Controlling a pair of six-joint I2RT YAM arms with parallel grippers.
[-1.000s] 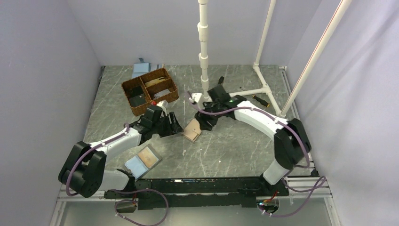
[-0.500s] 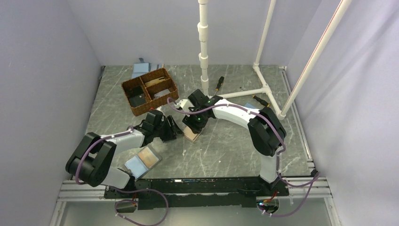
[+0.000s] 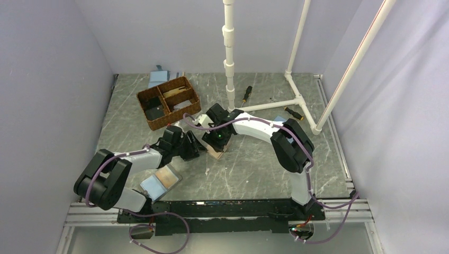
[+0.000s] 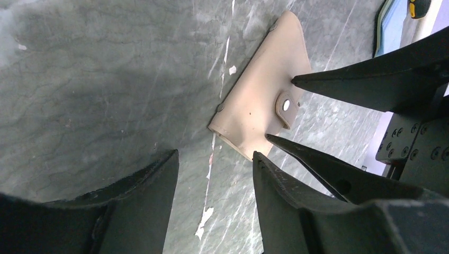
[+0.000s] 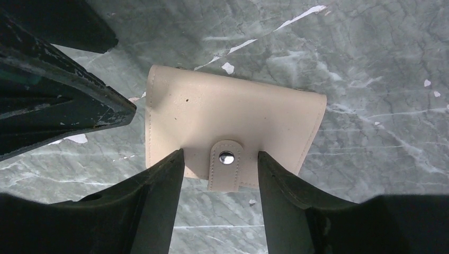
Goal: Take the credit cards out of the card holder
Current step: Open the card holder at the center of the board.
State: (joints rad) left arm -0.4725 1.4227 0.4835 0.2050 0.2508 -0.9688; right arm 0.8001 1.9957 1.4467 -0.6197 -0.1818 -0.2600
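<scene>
Since a second ago your right arm has folded in from its long reach on the right. The right gripper (image 5: pixel 219 155) now hangs over the card holder (image 5: pixel 233 119), where before it stood at the holder's far corner. Your left gripper (image 4: pixel 214 154) has barely moved, and the right one has come in beside it. The holder has barely shifted on the table (image 5: pixel 370 79).

The holder lies flat and closed, with its beige outer face and strap (image 5: pixel 225 174) up. Seen from the right wrist, its long axis runs crosswise to the right gripper, from one finger to the other. The strap end, with its metal snap (image 5: pixel 226 156), points away from that gripper's wrist. From above, the holder sits at a slant, with a corner showing just below the right gripper.

Your right gripper is about half open and has hold of nothing. Its two fingers stand on either side of the strap, over the holder's near edge. You cannot tell from these views whether they touch the leather.

Your left gripper is also part open and empty, with only bare table between its fingers. The holder lies just ahead of it and off to one side, with a corner near the tip of one finger. In the left wrist view the right gripper's two black fingers show straddling the snap.
</scene>
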